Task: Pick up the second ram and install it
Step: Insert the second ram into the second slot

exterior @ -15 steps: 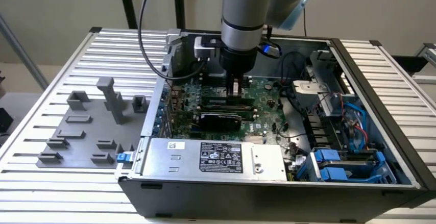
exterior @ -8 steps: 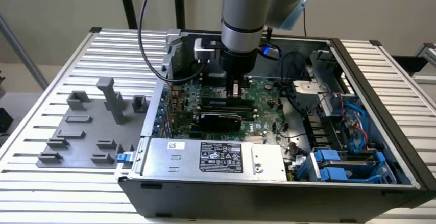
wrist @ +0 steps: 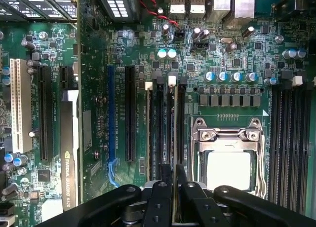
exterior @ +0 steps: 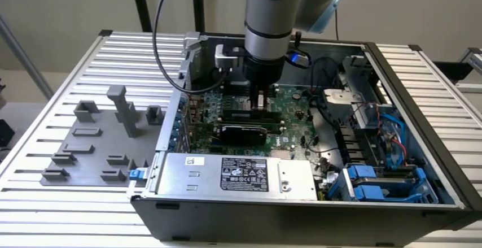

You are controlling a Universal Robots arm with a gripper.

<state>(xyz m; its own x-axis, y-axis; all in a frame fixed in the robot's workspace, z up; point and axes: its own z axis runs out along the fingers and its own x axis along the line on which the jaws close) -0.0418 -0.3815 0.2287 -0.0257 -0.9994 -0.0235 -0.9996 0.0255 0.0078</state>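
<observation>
gripper (wrist: 174, 171) grasping second ram (wrist: 175, 133) | between installed stick (wrist: 148, 133) and metal-framed CPU socket (wrist: 228, 163)

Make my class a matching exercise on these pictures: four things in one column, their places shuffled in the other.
1. Memory stick
2. Square chip
3. Grey tray
4. Black label

A. On the silver panel
B. Between the gripper's fingers
C. Inside a metal frame
D. Beside the computer case

Pairs: 1-B, 2-C, 3-D, 4-A
</observation>
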